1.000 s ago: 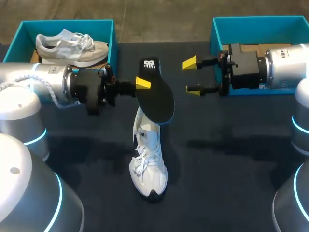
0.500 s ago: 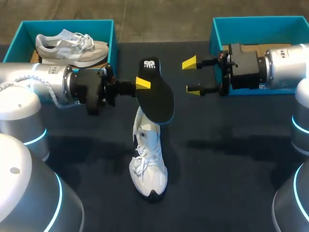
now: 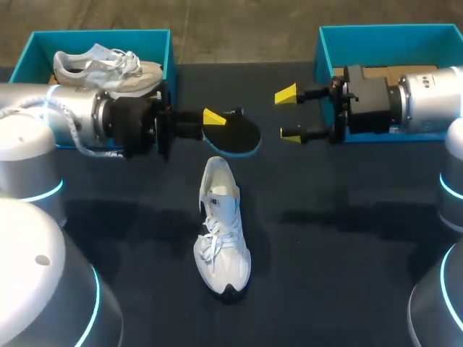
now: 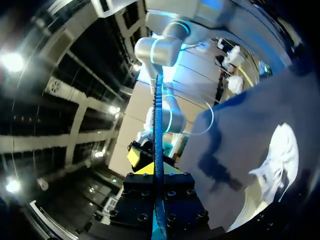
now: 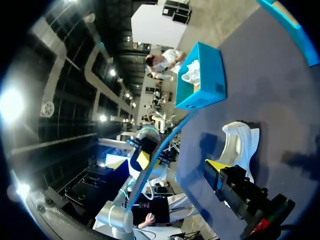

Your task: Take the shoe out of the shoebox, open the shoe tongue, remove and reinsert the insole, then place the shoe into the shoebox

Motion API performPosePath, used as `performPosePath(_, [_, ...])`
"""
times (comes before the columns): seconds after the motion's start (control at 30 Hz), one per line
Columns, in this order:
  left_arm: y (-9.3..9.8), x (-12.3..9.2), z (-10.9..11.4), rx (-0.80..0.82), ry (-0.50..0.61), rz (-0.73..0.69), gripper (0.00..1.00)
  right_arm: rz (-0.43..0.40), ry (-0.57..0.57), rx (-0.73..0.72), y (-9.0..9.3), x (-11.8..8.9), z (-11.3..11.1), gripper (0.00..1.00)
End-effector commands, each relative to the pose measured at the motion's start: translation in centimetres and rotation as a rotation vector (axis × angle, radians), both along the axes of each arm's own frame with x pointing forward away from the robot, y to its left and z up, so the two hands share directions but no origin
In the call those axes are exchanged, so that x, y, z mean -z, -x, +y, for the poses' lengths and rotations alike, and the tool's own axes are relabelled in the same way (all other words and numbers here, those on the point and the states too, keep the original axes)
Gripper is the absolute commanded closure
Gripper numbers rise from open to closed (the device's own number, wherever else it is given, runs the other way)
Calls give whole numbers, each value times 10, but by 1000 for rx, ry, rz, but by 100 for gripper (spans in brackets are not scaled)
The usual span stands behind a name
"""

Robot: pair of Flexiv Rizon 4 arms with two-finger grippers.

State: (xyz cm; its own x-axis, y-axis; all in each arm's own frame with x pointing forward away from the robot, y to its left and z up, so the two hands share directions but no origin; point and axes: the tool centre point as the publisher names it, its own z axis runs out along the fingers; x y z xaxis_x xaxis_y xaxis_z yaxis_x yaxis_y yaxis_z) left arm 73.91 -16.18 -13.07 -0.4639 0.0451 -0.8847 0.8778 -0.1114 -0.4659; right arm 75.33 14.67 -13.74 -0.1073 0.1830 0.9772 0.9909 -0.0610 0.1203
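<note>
A white shoe [image 3: 221, 235] lies on the dark table, toe toward the front edge, and shows beside the fingers in the left wrist view [image 4: 277, 160]. My left gripper [image 3: 215, 118] hovers behind the shoe's heel, shut on the black insole [image 3: 237, 135] with a blue rim. In the left wrist view the insole [image 4: 158, 120] stands edge-on between the fingers. My right gripper [image 3: 288, 114] stands open to the insole's right, holding nothing. The right wrist view shows yellow fingertips [image 5: 216, 165], the shoe [image 5: 238, 142] and the insole's thin blue edge [image 5: 161, 159] ahead.
A blue shoebox [image 3: 37, 45] at the back left holds a second pale shoe [image 3: 107, 66]. Another blue shoebox [image 3: 391, 35] stands at the back right, behind my right arm. In the right wrist view the left box [image 5: 206, 87] shows beyond the shoe.
The left wrist has turned, so the insole, which faced upward over the shoe's heel, now lies nearly edge-on farther back. The heel is uncovered. The right arm has kept still.
</note>
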Motion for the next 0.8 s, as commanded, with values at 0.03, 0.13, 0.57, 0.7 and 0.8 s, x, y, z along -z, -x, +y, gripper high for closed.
performPosePath(0.03, [2, -1, 4, -7, -24, 246, 100, -2, -8, -17, 0, 2, -7, 0])
performPosePath(0.13, [3, -3, 5, -25, -6, 359, 100, 2, 3, -19, 0, 2, -11, 0])
performPosePath(0.57, [-4, -6, 1, -66, 3, 523, 100, 6, 5, -16, 0, -1, -15, 0])
performPosePath(0.7, [-4, -6, 1, -66, 3, 523, 100, 6, 5, -16, 0, -1, -15, 0])
performPosePath(0.8, [-4, -6, 1, -66, 3, 523, 100, 6, 5, -16, 0, -1, -15, 0])
